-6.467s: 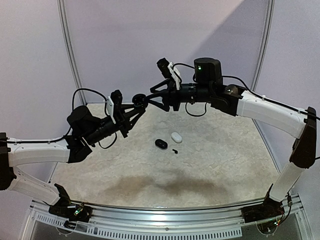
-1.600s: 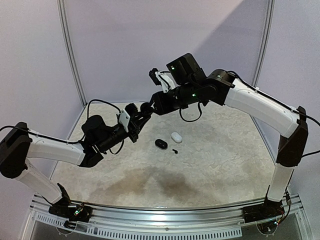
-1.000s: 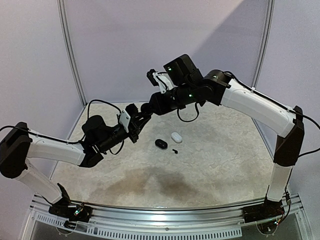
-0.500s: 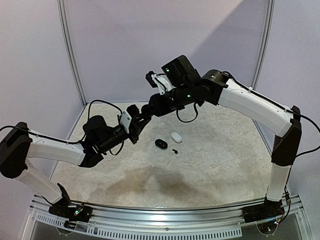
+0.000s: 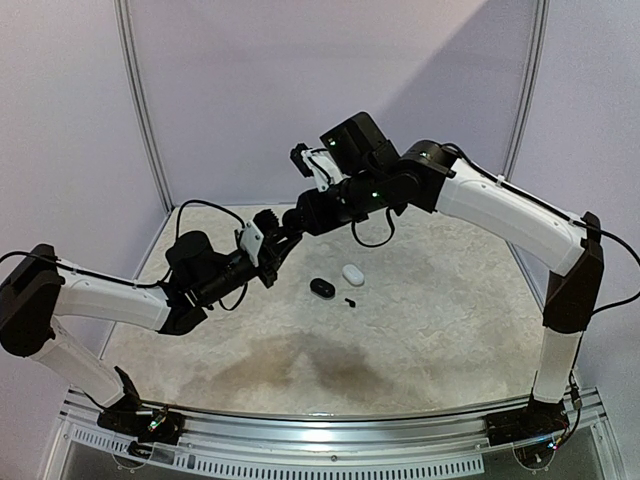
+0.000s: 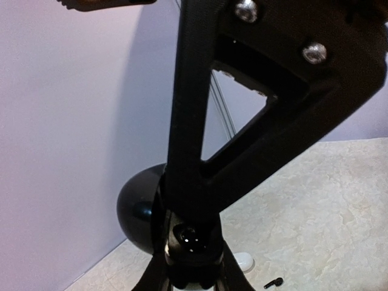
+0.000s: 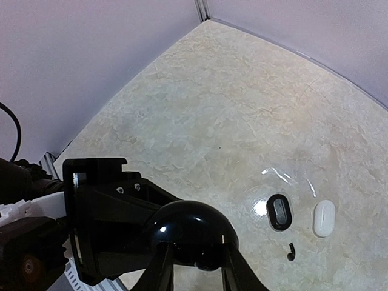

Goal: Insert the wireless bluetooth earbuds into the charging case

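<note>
A glossy black charging case (image 7: 194, 230) is held in the air between both grippers. My right gripper (image 7: 197, 262) is part open around its domed lid, a finger on each side. My left gripper (image 6: 191, 270) is shut on the case's base (image 6: 191, 239), whose socket faces the camera, with the lid (image 6: 136, 209) behind it. In the top view the left gripper (image 5: 283, 234) and right gripper (image 5: 301, 217) meet above the table, slightly left of its middle. One black earbud (image 7: 291, 251) lies on the table; it also shows in the top view (image 5: 349, 301) and the left wrist view (image 6: 274, 282). The other earbuds are out of view.
A black oval case (image 7: 279, 212) and a white case (image 7: 323, 218) lie side by side on the marbled table (image 5: 420, 330), just behind the loose earbud. Lilac walls close the back and sides. The right gripper's frame (image 6: 254, 115) fills most of the left wrist view.
Since the earliest frame both grippers have come down and together. Over the last second the right arm has edged slightly left; the things on the table have not moved.
</note>
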`<action>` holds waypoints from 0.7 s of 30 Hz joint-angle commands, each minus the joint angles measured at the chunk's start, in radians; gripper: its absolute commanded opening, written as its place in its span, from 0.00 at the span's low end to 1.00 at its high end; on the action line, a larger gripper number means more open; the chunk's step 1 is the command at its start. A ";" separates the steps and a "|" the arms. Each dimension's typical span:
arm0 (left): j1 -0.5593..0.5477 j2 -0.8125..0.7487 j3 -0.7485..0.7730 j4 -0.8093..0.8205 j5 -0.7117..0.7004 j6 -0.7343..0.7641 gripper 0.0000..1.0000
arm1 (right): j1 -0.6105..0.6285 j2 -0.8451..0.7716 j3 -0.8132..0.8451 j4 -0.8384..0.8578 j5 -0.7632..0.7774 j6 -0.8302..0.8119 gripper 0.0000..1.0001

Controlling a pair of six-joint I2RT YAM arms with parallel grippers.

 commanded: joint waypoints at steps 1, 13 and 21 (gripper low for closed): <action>-0.015 0.008 0.011 0.047 -0.008 0.012 0.00 | 0.013 0.015 0.015 -0.040 0.044 0.002 0.28; -0.015 0.008 0.011 0.052 -0.006 0.013 0.00 | 0.014 0.029 0.030 -0.035 0.020 -0.017 0.18; -0.015 0.012 0.015 0.058 -0.010 0.027 0.00 | 0.015 0.052 0.067 -0.061 -0.006 -0.030 0.16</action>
